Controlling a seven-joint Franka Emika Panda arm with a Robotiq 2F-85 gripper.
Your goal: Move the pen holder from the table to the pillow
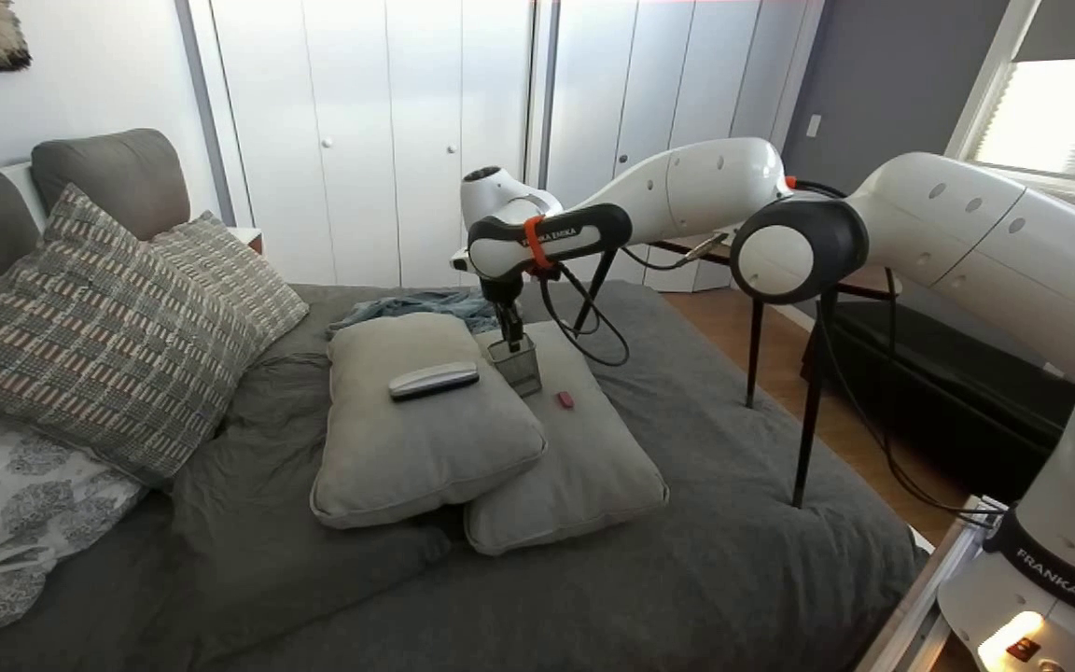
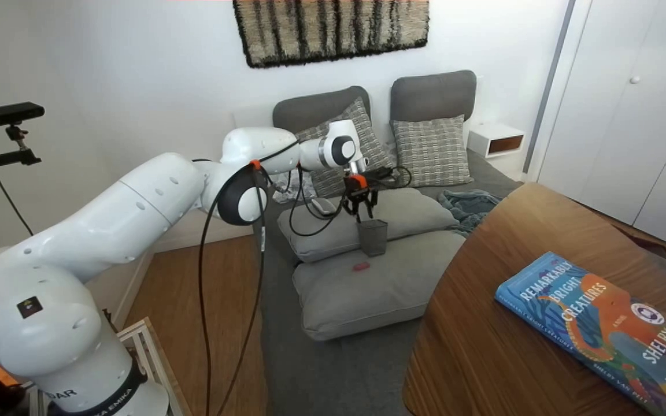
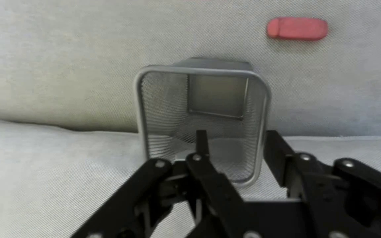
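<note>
The pen holder point(image 1: 523, 373) is an empty grey mesh cup. It sits slightly tilted on the lower grey pillow point(image 1: 584, 471), against the edge of the upper grey pillow point(image 1: 425, 453). It also shows in an exterior view point(image 2: 373, 239) and in the wrist view point(image 3: 197, 70). My gripper point(image 3: 236, 135) is open at its rim, with one finger over the cup's mouth and the other just outside the right wall. The gripper is directly above the holder in both exterior views point(image 1: 511, 343) point(image 2: 365, 217). The brown wooden table point(image 2: 472, 329) stands beside the pillows.
A pink-red eraser point(image 3: 298, 28) lies on the lower pillow near the holder. A silver and black case-like object point(image 1: 433, 381) lies on the upper pillow. A book point(image 2: 605, 329) lies on the table. The table legs point(image 1: 813, 411) stand on the bed. Cables hang from the arm.
</note>
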